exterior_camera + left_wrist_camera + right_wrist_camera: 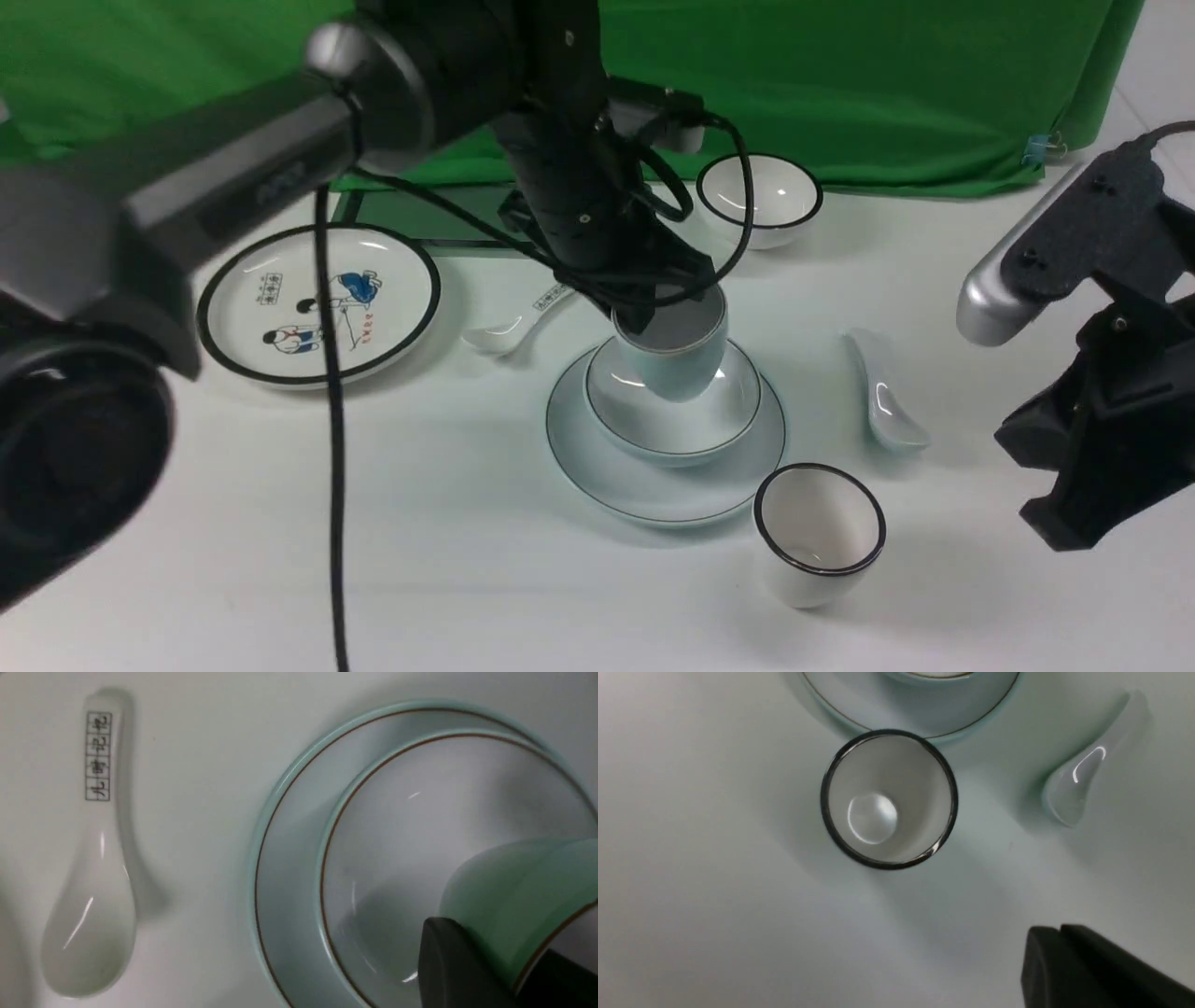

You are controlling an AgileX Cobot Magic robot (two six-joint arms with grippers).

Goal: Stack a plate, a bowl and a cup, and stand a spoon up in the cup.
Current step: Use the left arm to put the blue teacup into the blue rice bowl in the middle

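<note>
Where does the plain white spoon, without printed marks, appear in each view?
Front view: the spoon lies right of the plate.
Left wrist view: absent; the marked spoon lies there.
Right wrist view: spoon near the black-rimmed cup, apart.
Shared landmark: the plate.

Black-rimmed cup stands just beside the plate, while bare table surrounds the spoon.

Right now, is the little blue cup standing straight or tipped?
Tipped. The cup leans in the left gripper over the bowl, its rim slanted.
</note>
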